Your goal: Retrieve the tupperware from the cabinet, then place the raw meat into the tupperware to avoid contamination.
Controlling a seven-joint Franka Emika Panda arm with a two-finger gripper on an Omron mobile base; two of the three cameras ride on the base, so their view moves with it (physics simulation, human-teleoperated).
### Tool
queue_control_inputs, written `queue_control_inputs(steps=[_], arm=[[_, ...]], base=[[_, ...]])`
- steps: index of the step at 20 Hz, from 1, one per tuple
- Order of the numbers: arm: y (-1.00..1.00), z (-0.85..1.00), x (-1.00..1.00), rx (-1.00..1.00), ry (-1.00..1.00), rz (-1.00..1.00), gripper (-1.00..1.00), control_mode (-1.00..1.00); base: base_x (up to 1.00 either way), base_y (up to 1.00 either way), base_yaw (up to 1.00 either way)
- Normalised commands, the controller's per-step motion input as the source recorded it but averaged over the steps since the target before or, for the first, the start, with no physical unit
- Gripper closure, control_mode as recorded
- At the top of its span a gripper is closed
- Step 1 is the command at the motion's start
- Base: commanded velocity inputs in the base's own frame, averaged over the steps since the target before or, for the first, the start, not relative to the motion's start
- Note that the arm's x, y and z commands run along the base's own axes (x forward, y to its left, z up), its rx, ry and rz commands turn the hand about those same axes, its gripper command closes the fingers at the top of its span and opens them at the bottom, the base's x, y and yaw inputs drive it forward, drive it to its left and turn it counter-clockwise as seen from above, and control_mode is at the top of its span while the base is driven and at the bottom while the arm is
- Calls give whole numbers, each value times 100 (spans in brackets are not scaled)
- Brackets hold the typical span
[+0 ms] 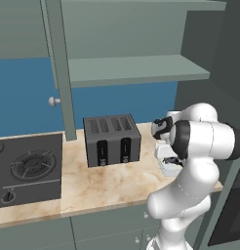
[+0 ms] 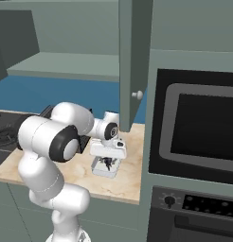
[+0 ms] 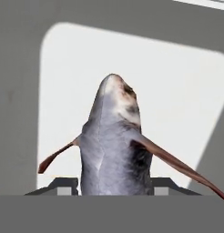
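Grey raw meat (image 3: 114, 141) sits between the claw (image 3: 113, 185) fingertips, over white tupperware (image 3: 186, 95)

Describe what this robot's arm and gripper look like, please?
The arm is built of smooth, rounded glossy white segments joined by dark, nearly black bands at the joints, with no loose cables showing. Its gripper hangs from a boxy white hand; its two small finger tips look dark with pale grey pads.

A simulated kitchen held 1 toaster (image 1: 112, 140) with 4 slots, 1 white tupperware (image 2: 108, 166) on the marble worktop (image 1: 107, 188), 1 piece of raw meat (image 3: 114, 145), 1 stovetop (image 1: 27, 168), 1 built-in oven (image 2: 199, 127), and 1 cabinet (image 1: 136, 68) with 1 shelf and 2 open doors.
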Motion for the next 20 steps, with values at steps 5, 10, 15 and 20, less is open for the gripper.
queue_control_inputs(steps=[5, 10, 15, 20], arm=[[0, 0, 1, 0, 0, 0, -100, -100], [0, 18, 0, 1, 0, 0, -100, -100], [-2, 54, 0, 3, 3, 0, -100, -100], [0, 24, -1, 3, 3, 0, -100, -100]], base=[[0, 0, 0], [0, 0, 0], [0, 0, 0], [0, 0, 0]])
